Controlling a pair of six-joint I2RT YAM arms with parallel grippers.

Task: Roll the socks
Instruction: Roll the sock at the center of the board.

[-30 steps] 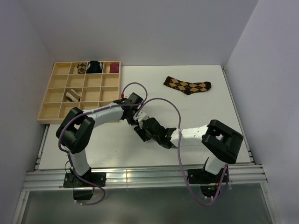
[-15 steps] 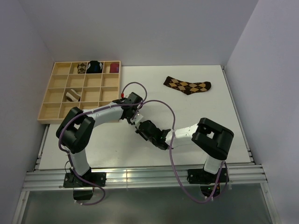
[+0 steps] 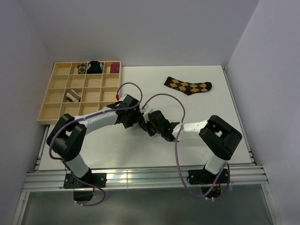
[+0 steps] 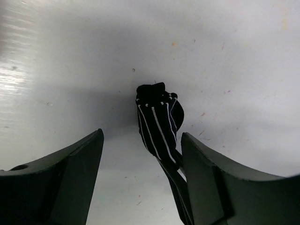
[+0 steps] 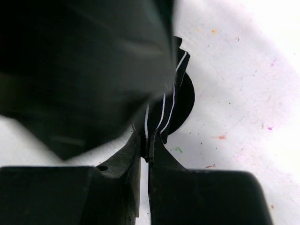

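From above, the left gripper (image 3: 138,119) and the right gripper (image 3: 149,123) meet nose to nose in the middle of the white table (image 3: 219,104). A brown diamond sock (image 3: 188,86) lies flat near the far edge. A brown-and-cream striped sock (image 3: 72,96) sits in one box of the wooden tray (image 3: 47,117). In the left wrist view, the left fingers (image 4: 70,178) are spread wide, and the black sock (image 4: 157,124) is bunched up on the table between them. In the right wrist view, the right fingers (image 5: 126,164) are pressed together, pinching the black sock's edge.
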